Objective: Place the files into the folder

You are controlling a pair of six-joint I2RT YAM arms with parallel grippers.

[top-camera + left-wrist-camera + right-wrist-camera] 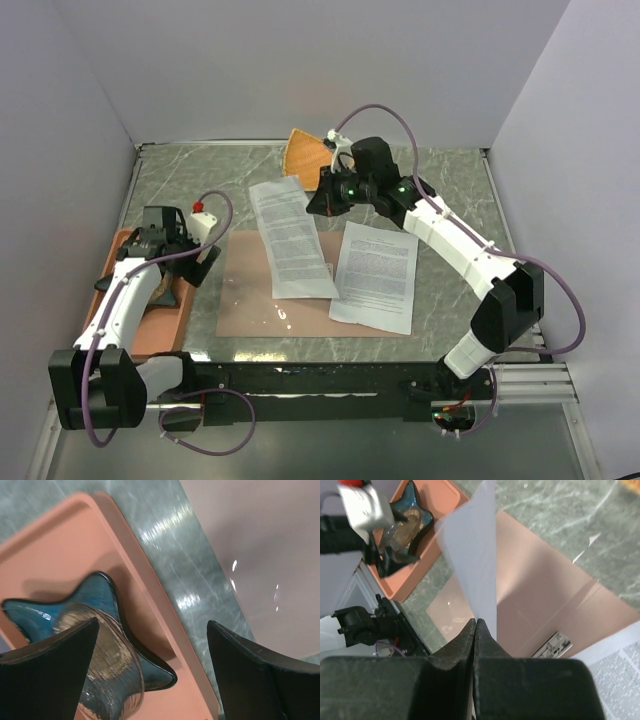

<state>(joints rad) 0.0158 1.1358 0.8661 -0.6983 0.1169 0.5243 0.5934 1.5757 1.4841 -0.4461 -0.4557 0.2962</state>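
The held sheet (290,240) and second sheet (375,275) cover much of the folder (245,300); their print is too small to read. The right gripper (320,203) hides part of the fan dish (303,152) at the far edge. The left arm (120,290) covers most of the tray (162,338) at the left edge. Metal clip (554,645): one end under the second sheet.

Table (185,180) far left: open. Tray (160,335) blocks left edge; fan dish (303,152) far centre. Folder (250,300) near-left corner bare.
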